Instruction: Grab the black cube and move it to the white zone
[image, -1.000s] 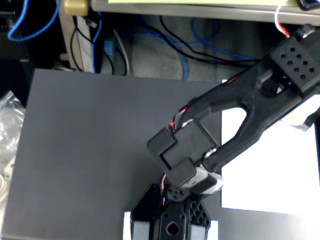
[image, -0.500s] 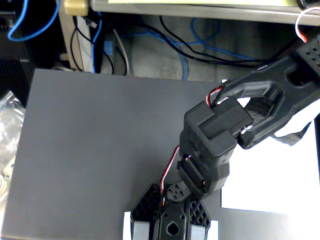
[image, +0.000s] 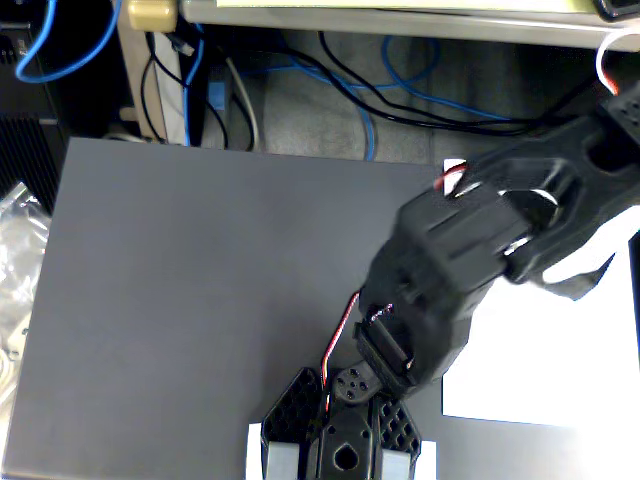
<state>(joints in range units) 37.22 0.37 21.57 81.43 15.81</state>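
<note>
Here the arm (image: 470, 260) is stretched over the mat (image: 200, 300) and the paper (image: 540, 360); whether the jaws at the upper right are open cannot be told.

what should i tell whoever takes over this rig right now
Gripper: at the upper right of the fixed view; open or shut cannot be told.
Black cube: not clearly visible; it may be hidden at the gripper, so check there first.
White zone: at the right, partly under the arm; no cube on the part that shows.
Done: no delivery visible.
Left: confirm the grasp, carry the cube right onto the white zone, release.
</note>
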